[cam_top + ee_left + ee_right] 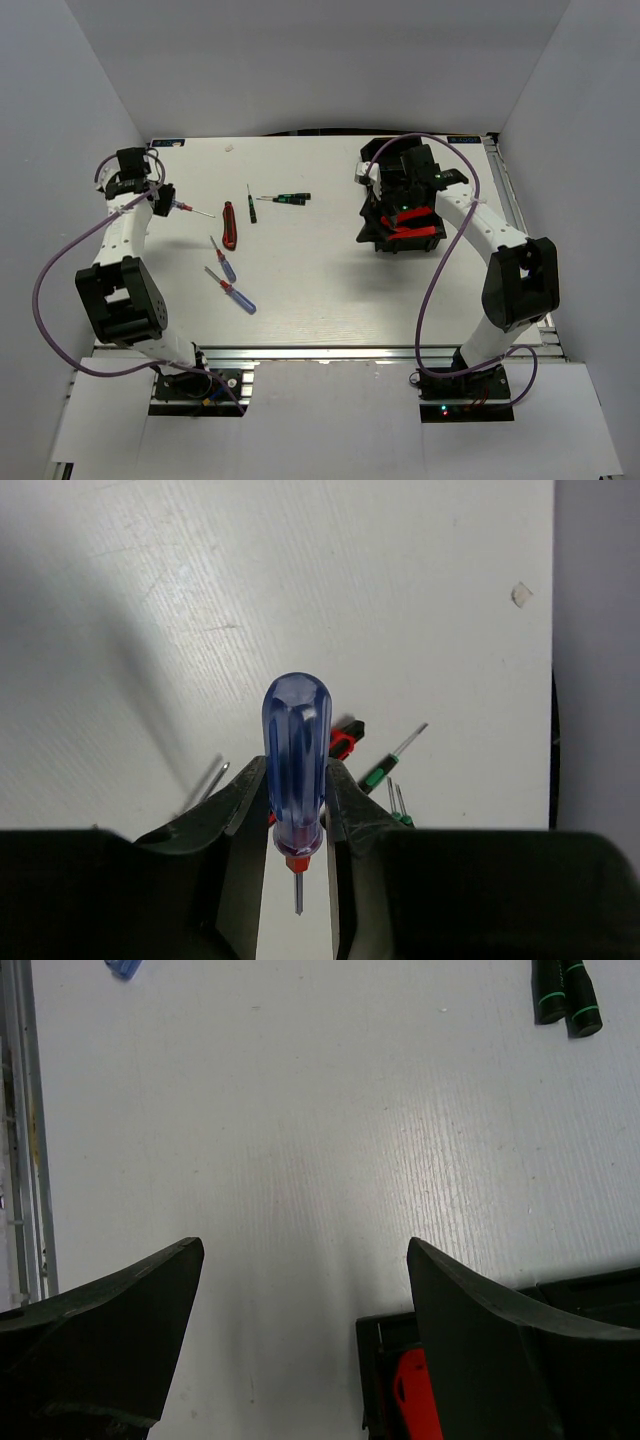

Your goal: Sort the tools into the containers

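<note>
1. Clamping a blue-handled screwdriver (297,750), the left gripper (297,825) hangs near the table's (320,300) far-left edge.
2. Right gripper (305,1250), fingers spread wide and holding nothing, hovers at the tray's (368,1360) left rim.
3. Loose tools (230,226) lie between the arms.

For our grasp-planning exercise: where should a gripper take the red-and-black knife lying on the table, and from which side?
Probably across the middle of the red-and-black knife, coming straight down. It lies flat on the table, long and slim, so fingers close best across its narrow width, and both long sides are clear there.
</note>
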`<state>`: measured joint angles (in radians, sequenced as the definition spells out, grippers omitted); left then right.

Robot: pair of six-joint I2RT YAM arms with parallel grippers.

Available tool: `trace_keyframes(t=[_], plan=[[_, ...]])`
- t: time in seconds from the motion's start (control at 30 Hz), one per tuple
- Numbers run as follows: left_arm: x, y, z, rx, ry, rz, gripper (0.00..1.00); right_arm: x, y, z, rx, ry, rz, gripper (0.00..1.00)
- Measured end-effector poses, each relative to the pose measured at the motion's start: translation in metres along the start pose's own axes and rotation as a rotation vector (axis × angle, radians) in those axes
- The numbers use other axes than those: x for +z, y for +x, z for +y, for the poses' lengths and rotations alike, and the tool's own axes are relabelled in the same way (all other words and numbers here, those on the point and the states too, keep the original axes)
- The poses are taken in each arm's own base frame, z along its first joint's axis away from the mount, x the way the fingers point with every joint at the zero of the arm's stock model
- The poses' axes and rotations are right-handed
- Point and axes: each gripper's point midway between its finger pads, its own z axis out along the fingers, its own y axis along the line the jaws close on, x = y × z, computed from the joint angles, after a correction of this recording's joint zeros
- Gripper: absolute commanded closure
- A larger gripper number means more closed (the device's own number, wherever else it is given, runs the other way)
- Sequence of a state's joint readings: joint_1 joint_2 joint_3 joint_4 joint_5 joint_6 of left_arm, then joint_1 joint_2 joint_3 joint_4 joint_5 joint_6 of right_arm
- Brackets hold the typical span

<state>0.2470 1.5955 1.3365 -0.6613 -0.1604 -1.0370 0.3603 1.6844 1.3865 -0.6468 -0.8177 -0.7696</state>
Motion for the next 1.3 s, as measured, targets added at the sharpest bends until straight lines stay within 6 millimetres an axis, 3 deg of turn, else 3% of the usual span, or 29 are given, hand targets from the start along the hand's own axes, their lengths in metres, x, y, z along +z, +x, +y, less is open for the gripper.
trace_keyframes(t=[0.3, 0.5, 0.63, 0.77, 0.97, 1.3], plan=[[-0.024, 0.015, -0.027, 0.052, 0.208, 0.076, 1.0, -0.002, -0.008, -0.002, -0.012, 0.0, -0.014, 0.11], [-0.054, 0.046, -0.049, 0.104, 0.452, 0.207, 1.0, -0.002, -0.014, -0.002, -0.015, -0.011, -0.028, 0.11], [-0.085, 0.083, -0.063, 0.161, 0.628, 0.319, 1.0, -0.002, -0.025, -0.002, -0.016, -0.031, -0.044, 0.11], [-0.115, 0.133, -0.074, 0.256, 0.771, 0.433, 1.0, -0.001, -0.041, -0.003, 0.007, -0.063, -0.08, 0.1], [-0.142, 0.2, -0.071, 0.366, 0.861, 0.566, 1.0, 0.0, -0.071, 0.003, 0.087, -0.118, -0.151, 0.11], [-0.178, 0.255, -0.086, 0.465, 0.982, 0.617, 1.0, 0.041, -0.099, 0.031, 0.384, -0.126, -0.12, 0.1]])
